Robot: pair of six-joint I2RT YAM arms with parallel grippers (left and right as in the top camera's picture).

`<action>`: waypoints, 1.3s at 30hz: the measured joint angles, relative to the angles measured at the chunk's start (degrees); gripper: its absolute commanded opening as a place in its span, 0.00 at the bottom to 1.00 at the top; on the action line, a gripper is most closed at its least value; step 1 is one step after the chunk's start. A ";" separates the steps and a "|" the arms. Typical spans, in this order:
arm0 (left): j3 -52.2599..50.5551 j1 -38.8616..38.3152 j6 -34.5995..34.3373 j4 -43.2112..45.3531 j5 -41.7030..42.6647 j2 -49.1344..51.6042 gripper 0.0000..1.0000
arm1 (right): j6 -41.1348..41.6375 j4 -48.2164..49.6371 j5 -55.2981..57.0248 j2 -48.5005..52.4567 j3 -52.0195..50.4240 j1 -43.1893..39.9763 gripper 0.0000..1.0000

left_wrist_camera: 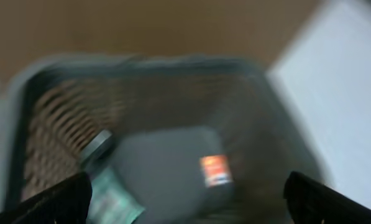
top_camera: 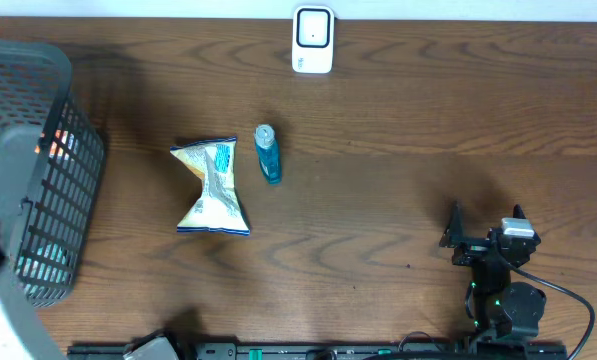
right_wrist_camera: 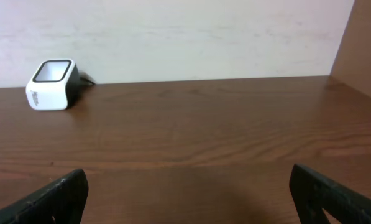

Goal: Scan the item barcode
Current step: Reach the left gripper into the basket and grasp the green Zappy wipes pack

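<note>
Two arms at a brown wooden surface (top_camera: 398, 120).

Overhead:
- White scanner (top_camera: 312, 40) sits at the far edge, middle of the surface.
- Snack bag (top_camera: 211, 188), crumpled, lies flat left of centre. A small blue bottle (top_camera: 268, 153) stands upright just beside the bag's upper right corner. The two are close; contact cannot be told.
- Both items lie well apart from the scanner.
- Dark mesh basket (top_camera: 38, 170) is at the left edge, with a small orange item inside.
- Right end effector (top_camera: 488, 225) is low on the right, over bare wood, fingers spread wide with nothing between them.
- The left arm shows only as dark and white shapes at the left edge by the basket.

Left wrist (badly blurred):
- Looks down into the basket (left_wrist_camera: 141, 68).
- The small orange-and-white item (left_wrist_camera: 215, 170) lies inside. A teal-printed item (left_wrist_camera: 110, 193) lies at its left, details unreadable.
- Left end effector (left_wrist_camera: 188, 202) is above the basket. Its fingertips (left_wrist_camera: 54, 202) sit at the two lower corners of the view, wide apart and gripping nothing.

Right wrist:
- Scanner (right_wrist_camera: 50, 84) is far off at upper left, against the pale wall (right_wrist_camera: 204, 37).
- Bare wood in front.
- Right end effector (right_wrist_camera: 188, 199) is spread wide and empty.
</note>
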 measured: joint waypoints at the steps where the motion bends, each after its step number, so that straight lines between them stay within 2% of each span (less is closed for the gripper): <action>1: 0.00 3.61 -3.13 -2.14 0.74 1.33 0.98 | 0.00 0.02 0.00 0.00 0.00 0.00 0.99; 7: -0.11 17.44 -14.19 -10.36 9.81 10.75 0.98 | 0.00 0.02 0.02 0.00 0.00 0.00 0.99; 10: -0.33 20.98 -16.52 -14.67 14.64 16.09 0.98 | 0.02 0.00 0.00 0.00 0.00 0.00 0.99; 14: -3.02 22.08 -17.97 -15.28 17.68 22.14 0.98 | 0.00 0.02 0.02 0.00 0.00 0.00 0.99; 22: -9.38 22.05 -18.32 -9.64 20.00 30.62 0.98 | 0.02 0.02 0.00 0.00 0.00 0.00 0.99; 27: -14.71 22.05 -18.32 -5.68 20.17 31.52 0.98 | 0.00 0.02 0.00 0.00 0.00 0.00 0.99; 30: -21.92 22.05 -18.32 1.66 20.20 31.54 0.98 | 0.00 0.00 0.02 0.00 0.00 0.00 0.99; 39: -39.47 22.05 -19.76 14.80 20.22 31.65 0.98 | 0.02 0.02 0.02 0.00 0.00 0.00 0.99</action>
